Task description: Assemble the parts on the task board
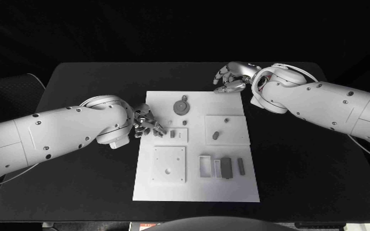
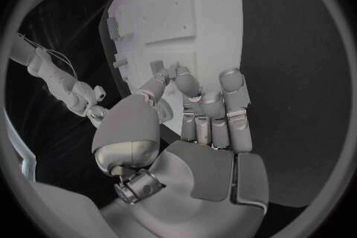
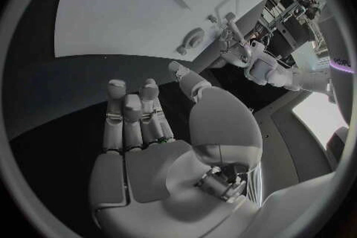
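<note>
The white task board (image 1: pixel 197 188) lies in the middle of the black table. Grey parts lie on it: a round disc (image 1: pixel 182 105) at the far end, an oval piece (image 1: pixel 216 133) on a raised square plate (image 1: pixel 228 121), and a bracket (image 1: pixel 205 166), a block (image 1: pixel 226 168) and a short bar (image 1: pixel 241 167) near the front. My left hand (image 1: pixel 146 123) hovers at the board's left edge with loosely bent fingers and holds nothing (image 2: pixel 201 119). My right hand (image 1: pixel 231 78) hangs over the board's far right corner, fingers apart and empty (image 3: pixel 141 125).
A larger square plate (image 1: pixel 169 164) with holes sits at the board's front left, and a small plate (image 1: pixel 176 133) lies just right of my left hand. Bare black table (image 1: pixel 308 177) surrounds the board on all sides.
</note>
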`<state>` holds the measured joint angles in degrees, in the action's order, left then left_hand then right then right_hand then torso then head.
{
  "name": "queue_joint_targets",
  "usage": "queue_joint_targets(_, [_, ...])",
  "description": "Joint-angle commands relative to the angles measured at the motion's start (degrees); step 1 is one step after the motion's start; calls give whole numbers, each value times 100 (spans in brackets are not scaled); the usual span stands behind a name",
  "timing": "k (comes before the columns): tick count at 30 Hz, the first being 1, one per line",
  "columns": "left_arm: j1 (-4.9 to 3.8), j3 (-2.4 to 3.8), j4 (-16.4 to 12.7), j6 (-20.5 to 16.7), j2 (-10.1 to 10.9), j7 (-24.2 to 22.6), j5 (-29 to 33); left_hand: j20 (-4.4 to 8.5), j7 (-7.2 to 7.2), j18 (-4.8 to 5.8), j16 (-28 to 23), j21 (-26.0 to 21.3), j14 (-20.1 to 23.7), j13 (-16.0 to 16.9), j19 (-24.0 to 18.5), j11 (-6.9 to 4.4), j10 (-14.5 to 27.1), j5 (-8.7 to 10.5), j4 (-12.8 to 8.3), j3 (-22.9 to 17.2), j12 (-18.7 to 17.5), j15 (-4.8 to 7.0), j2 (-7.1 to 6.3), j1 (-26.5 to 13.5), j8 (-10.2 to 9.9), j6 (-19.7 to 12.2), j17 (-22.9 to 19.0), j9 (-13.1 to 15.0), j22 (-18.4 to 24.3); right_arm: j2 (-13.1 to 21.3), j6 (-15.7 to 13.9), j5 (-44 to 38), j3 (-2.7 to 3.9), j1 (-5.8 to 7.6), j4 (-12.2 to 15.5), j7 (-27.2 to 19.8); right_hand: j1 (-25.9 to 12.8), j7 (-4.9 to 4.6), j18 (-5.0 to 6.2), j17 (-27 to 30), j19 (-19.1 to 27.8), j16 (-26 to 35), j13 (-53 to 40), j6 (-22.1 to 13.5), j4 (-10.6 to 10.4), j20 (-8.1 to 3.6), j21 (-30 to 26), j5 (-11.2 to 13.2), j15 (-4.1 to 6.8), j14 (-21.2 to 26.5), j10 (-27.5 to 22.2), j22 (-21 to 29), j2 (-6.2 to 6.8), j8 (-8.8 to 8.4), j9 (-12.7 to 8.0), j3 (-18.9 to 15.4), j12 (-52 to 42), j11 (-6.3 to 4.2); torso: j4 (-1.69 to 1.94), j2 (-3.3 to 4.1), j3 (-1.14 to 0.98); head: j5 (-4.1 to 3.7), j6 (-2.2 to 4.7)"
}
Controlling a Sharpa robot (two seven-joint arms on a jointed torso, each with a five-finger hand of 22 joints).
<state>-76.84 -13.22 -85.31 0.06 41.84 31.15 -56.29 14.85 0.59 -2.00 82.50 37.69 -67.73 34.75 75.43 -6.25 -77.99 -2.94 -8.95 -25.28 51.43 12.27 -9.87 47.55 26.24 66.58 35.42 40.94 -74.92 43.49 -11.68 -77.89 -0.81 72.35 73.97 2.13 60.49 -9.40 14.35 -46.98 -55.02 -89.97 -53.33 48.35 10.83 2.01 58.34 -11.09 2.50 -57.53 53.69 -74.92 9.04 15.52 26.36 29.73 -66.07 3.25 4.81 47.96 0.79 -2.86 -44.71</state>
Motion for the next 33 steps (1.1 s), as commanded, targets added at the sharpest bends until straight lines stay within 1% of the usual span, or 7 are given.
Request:
queue_joint_targets(1, [31, -27, 34, 38, 29, 79, 139, 13, -57, -61, 25, -15, 23, 7, -43, -6, 47, 16, 32, -2, 23, 2, -67, 15, -24, -100, -1, -9, -97, -5, 65, 0, 2, -3, 1, -34, -10, -40, 65, 5, -35, 31, 7, 8, 2, -20, -25, -29, 2, -49, -40, -71, -65, -24, -7, -18, -37, 18, 1, -1, -2, 1, 3])
queue_joint_targets(14, [31, -27, 40, 73, 42, 80, 223, 15, -63, -63, 19, -26, 36, 8, -53, 0, 70, 16, 94, -34, 22, -2, -165, -7, -40, -119, -6, -12, -94, -5, 67, 0, 2, -3, -1, -34, -8, -41, 65, 5, -35, 31, 8, 3, 5, -20, -25, -29, 1, -49, -41, -71, -66, -27, -9, -17, -38, 18, 0, -1, -5, 6, 4])
queue_joint_targets(19, [31, -27, 38, 47, 37, 69, 278, 18, -69, -66, 13, -32, 46, 10, -62, 5, 83, 16, 104, -52, 20, -7, -165, 6, -50, -135, -9, -13, -93, -5, 69, 0, 2, -3, 0, -34, -8, -41, 65, 5, -35, 31, 9, 1, 5, -20, -25, -29, 1, -49, -41, -71, -67, -28, -11, -17, -38, 19, 1, -1, -6, 8, 7])
queue_joint_targets(24, [31, -27, 36, -8, 35, 62, 304, 20, -78, -68, 11, -34, 56, 20, -74, 14, 101, 16, 61, -67, 26, -15, -74, 83, -58, -150, -11, -11, -98, -4, 69, 0, 2, -3, -1, -35, -7, -41, 65, 5, -35, 31, 9, 0, 6, -20, -25, -29, 1, -49, -41, -71, -68, -28, -11, -17, -39, 19, -2, -1, -7, 7, 4])
queue_joint_targets(26, [31, -27, 38, -36, 33, 60, 317, 20, -80, -67, 13, -31, 58, 25, -78, 16, 107, 16, 7, -60, 31, -18, -10, 141, -59, -152, -12, -7, -103, -4, 67, 0, 2, -3, 0, -35, -7, -41, 65, 5, -36, 31, 10, -1, 6, -20, -25, -29, 1, -49, -41, -71, -68, -28, -11, -17, -39, 19, -3, 0, -7, 7, 6])
queue_joint_targets(29, [31, -27, 39, -60, 33, 55, 376, 20, -82, -64, 18, -23, 58, 35, -80, 18, 112, 16, -118, -34, 40, -20, 107, 252, -59, -153, -12, -1, -109, -6, 70, 0, 2, -3, 0, -36, -7, -42, 65, 5, -36, 31, 10, -1, 6, -20, -25, -29, 1, -49, -42, -71, -68, -29, -12, -17, -39, 19, -3, 0, -9, 7, 8])
queue_joint_targets(33, [31, -26, 37, -100, 36, 46, 475, 20, -84, -62, 20, -13, 57, 44, -79, 20, 116, 17, -352, -37, 49, -22, 275, 488, -60, -154, -15, 6, -111, -7, 70, 0, 2, -3, 0, -36, -7, -42, 65, 5, -36, 31, 10, -4, 7, -20, -25, -29, 1, -49, -42, -71, -69, -30, -13, -17, -40, 20, -4, 1, -10, 5, 15])
